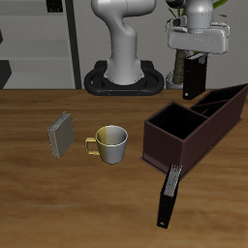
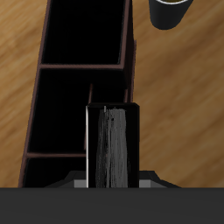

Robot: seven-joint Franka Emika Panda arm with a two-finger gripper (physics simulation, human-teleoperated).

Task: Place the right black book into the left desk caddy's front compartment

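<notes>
In the exterior view, the tool is hanging high above the table, over the far end of the left desk caddy. It is grasping the right black book by the upper end, so the book is dangling upright and clear of the caddy's rim. The caddy is lying at an angle across the table, with inner dividers splitting it into several compartments; the compartment toward the table's front edge is looking empty. A slimmer black book is leaning against the caddy's front end, a mug is standing beside the caddy, and a small grey book is standing to the left of the mug.

In the wrist view, the right black book is filling the middle, gripped between the tool's fingers, whose tips I cannot make out. Behind it the left desk caddy is stretching away, its dark compartments open, and the mug is showing just at the frame edge.

I judge that the carrying step is underway: the book is lifted but not yet over the front compartment. The next move is calling for travel along the caddy toward its front end, then a straight descent, keeping the book aligned between the thin walls and clear of the dividers.
</notes>
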